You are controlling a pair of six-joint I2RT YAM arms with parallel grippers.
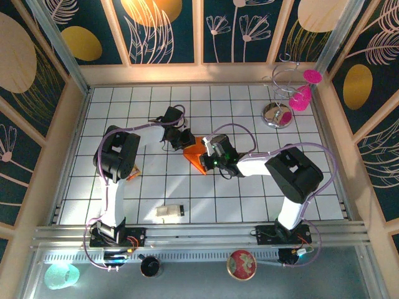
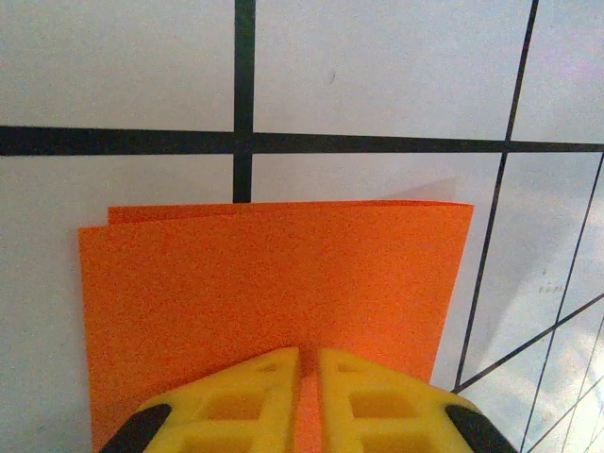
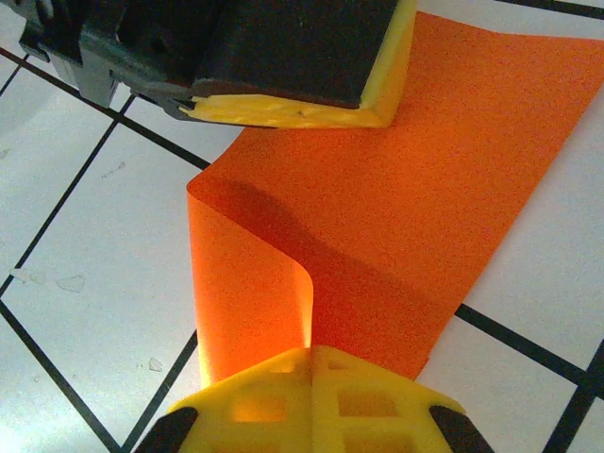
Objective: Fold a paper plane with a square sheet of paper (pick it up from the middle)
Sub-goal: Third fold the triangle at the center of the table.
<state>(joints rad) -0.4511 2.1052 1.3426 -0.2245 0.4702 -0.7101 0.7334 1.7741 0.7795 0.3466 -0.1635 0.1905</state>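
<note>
Pinching a raised flap of the sheet point(image 3: 415, 198), the right gripper point(image 3: 311, 363) is holding its jaws fully closed at the bottom of the right wrist view, and the flap is curling up off the table point(image 3: 85, 245) into them. Opposite, the left gripper point(image 2: 309, 363) is pressing its tips on the paper, jaws almost together; whether it is clamping a layer cannot be told. The sheet is lying mid-frame in the top view, between both grippers. A hard or skewed pull on the flap risks dragging the paper from under the left tips, slanting the crease or tearing it. The left wrist view is showing two slightly offset layers at the upper left edge, while the right wrist view is showing the curl.
</note>
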